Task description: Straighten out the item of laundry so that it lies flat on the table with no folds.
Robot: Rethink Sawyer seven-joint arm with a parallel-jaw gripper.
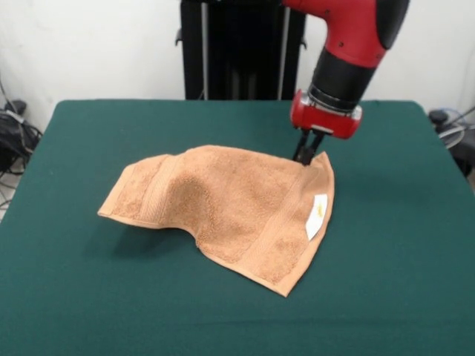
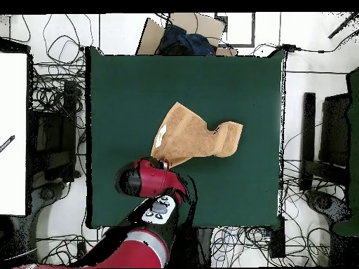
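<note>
The item of laundry (image 1: 230, 208) is an orange-tan towel lying rumpled near the middle of the dark green table (image 1: 401, 259). Its middle is humped, its left part is folded up, and a white label (image 1: 317, 215) shows near its right edge. My gripper (image 1: 308, 154) stands at the towel's far right corner, shut on that corner, which is raised slightly off the table. In the overhead view the towel (image 2: 196, 134) spreads up and to the right from the red arm head (image 2: 151, 178), which hides the gripper; the table (image 2: 126, 84) surrounds both.
Cables cover the floor around the table (image 2: 49, 105). A cardboard box with a dark item (image 2: 184, 35) sits past the table's top edge in the overhead view. A white surface (image 2: 12, 133) stands to the left.
</note>
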